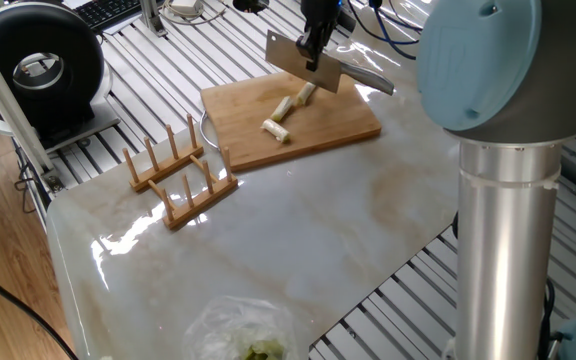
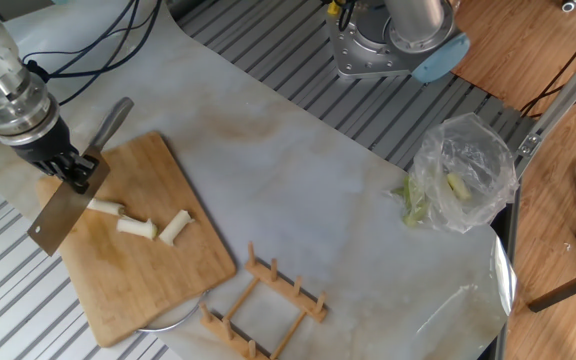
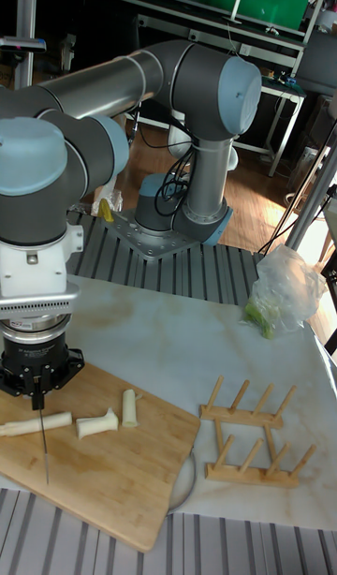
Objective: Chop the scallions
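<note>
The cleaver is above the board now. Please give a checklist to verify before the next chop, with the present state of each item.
1. Gripper shut on the cleaver: ok.
2. Blade over the uncut long scallion piece: ok.
3. Blade raised clear of the stalk: cannot tell.
4. All scallions on the cutting board: ok.
5. Wooden rack and plastic bag away from the blade: ok.

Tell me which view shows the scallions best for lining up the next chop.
The tall fixed view: all three scallions lie separate, with the cleaver edge-on. The other fixed view shows them partly behind the blade; one fixed view hides part of the far piece.
</note>
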`<action>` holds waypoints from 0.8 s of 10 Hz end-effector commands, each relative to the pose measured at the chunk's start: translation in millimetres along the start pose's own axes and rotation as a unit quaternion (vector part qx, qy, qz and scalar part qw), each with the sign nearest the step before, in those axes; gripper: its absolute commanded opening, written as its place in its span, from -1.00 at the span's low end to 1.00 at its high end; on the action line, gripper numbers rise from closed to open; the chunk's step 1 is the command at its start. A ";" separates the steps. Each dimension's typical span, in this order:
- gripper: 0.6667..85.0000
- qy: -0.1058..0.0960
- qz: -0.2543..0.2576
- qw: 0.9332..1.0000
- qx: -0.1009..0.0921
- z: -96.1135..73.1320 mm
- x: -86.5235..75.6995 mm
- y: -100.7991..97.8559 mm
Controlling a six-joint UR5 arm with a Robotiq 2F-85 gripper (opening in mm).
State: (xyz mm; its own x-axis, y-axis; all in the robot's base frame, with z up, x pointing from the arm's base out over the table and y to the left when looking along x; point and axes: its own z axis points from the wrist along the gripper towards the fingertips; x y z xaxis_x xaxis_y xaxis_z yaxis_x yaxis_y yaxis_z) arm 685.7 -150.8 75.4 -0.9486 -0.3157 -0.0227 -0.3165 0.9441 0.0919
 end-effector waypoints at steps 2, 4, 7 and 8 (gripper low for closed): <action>-0.98 -0.004 0.002 1.000 -0.002 3.3 -2.5 -1.6; -0.98 -0.004 0.003 1.000 -0.001 3.5 -2.8 -2.5; -0.98 -0.005 0.003 1.000 -0.004 5.0 -2.9 0.0; -0.98 -0.005 0.003 1.000 -0.003 5.8 -2.2 0.2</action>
State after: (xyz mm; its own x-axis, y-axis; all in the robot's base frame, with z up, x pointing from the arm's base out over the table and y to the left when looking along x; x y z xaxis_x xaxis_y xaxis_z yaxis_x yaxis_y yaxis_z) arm 687.4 -152.1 69.8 -0.9490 -0.3143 -0.0239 -0.3152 0.9449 0.0882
